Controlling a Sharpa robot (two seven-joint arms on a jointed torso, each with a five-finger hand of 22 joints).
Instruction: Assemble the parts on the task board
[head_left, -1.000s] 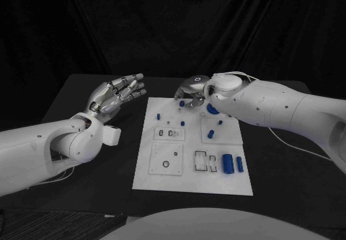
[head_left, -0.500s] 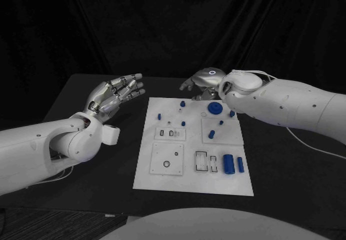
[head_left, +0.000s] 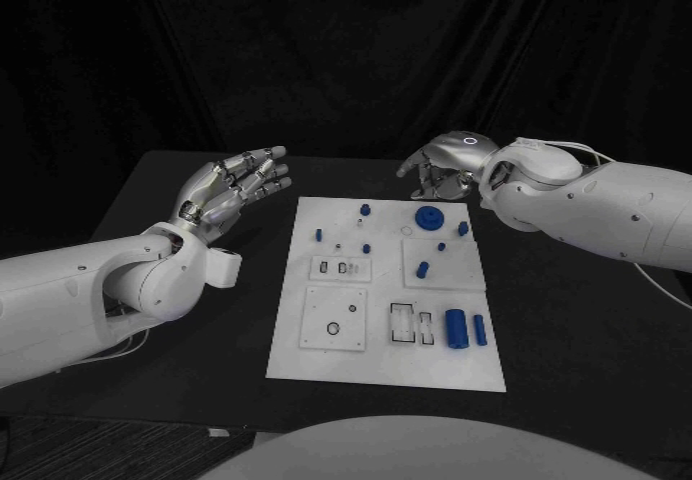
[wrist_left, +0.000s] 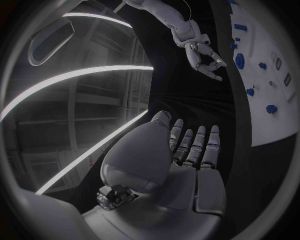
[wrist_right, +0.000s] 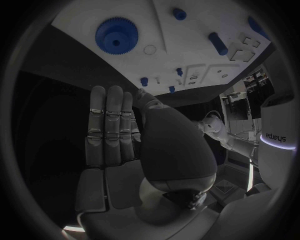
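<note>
At the board's twelve o'clock we see the right hand empty, fingers loosely spread; at ten o'clock, the left hand flat, empty.

The task board looks like matt white plastic, flat and smooth, and the parts on it are blue plastic with a slight sheen. The gear has a finely toothed rim. The table is matt black. Both the left hand and right hand look like brushed silver metal, and the arm shells are glossy white plastic.
</note>
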